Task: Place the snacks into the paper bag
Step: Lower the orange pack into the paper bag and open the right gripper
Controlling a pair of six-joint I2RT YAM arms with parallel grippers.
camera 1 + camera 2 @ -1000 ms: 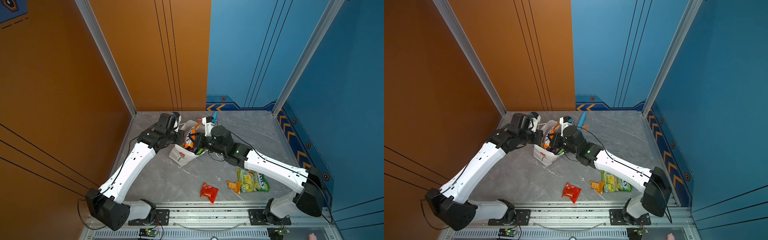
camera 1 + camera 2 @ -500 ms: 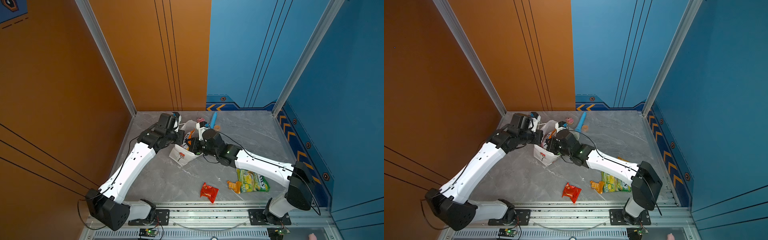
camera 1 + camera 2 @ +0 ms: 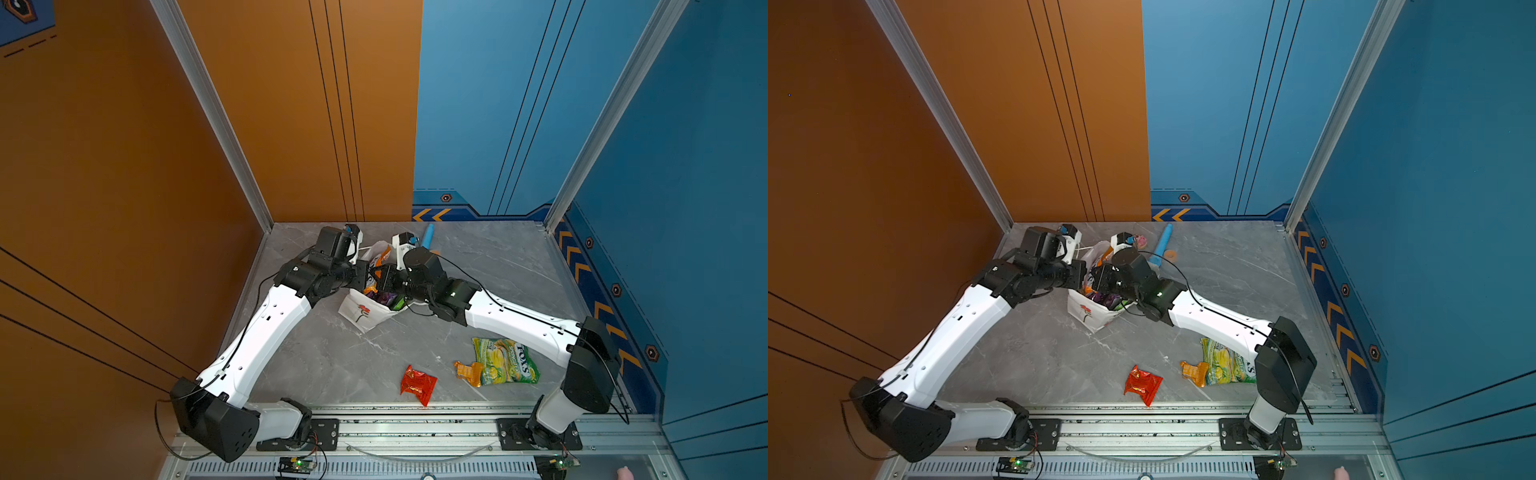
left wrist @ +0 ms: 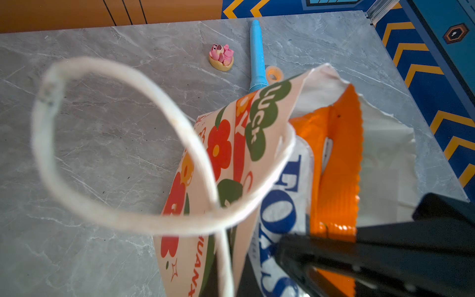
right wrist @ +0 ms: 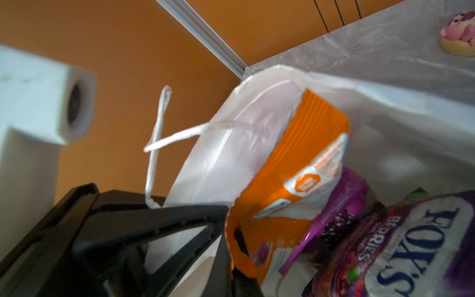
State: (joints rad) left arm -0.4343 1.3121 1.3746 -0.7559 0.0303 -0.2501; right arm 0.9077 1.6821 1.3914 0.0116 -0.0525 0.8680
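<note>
- Nearest on the counter (image 3: 316,357), three snacks are left out: a red packet (image 3: 417,383), a small orange packet (image 3: 467,370) and a green FOX'S bag (image 3: 505,360). Light, slippery, crinkly film is expected, so a sealed edge is probably best pinched.
- Further back, the paper bag (image 3: 361,311) is stuffed with an orange FOX'S packet (image 5: 303,159) and a purple pack (image 5: 416,244). Thin paper, easily creased.
- The left gripper (image 4: 288,254) is parked at its mouth and the right gripper is moving there, jaws pressed together. Whether paper is pinched can't be told.
- Farthest, the pink toy (image 3: 1140,240) and blue tube (image 3: 1163,245) are to be ignored.
</note>
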